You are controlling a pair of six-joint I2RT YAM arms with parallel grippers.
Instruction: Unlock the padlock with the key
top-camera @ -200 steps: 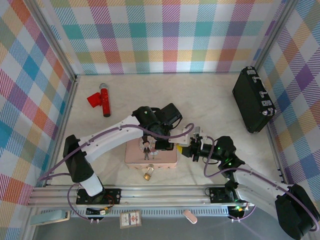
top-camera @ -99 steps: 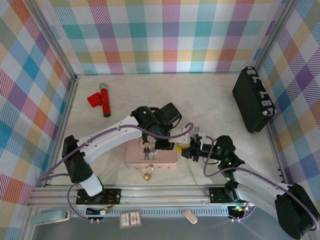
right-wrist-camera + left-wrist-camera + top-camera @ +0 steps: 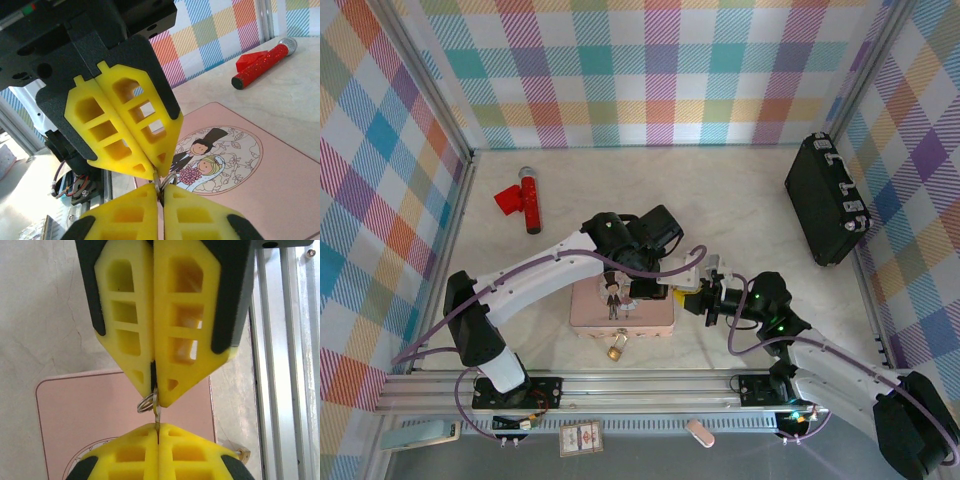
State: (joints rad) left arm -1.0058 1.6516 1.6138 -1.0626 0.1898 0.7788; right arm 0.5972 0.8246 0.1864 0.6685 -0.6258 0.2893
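Both grippers meet tip to tip above the pink tin box [image 3: 620,316], each shut on the key [image 3: 157,415]. It is a thin grey key with a small ring [image 3: 145,404]. My left gripper [image 3: 158,429] pinches the blade end. My right gripper [image 3: 154,399] pinches the ring end. In the right wrist view my right gripper [image 3: 161,192] is at the bottom and my left gripper [image 3: 156,175] comes from above, with the key [image 3: 159,181] between them. The brass padlock [image 3: 616,351] lies on the table in front of the box, apart from both grippers; its corner [image 3: 243,455] shows by the rail.
A red glitter microphone [image 3: 525,198] lies at the back left. A black case [image 3: 825,198] leans on the right wall. The aluminium rail [image 3: 640,385] runs along the near edge, close to the padlock. Checked walls close in three sides.
My right gripper has shut on the key's ring end. Both arms have stayed almost in place above the pink box. My left gripper kept its hold.
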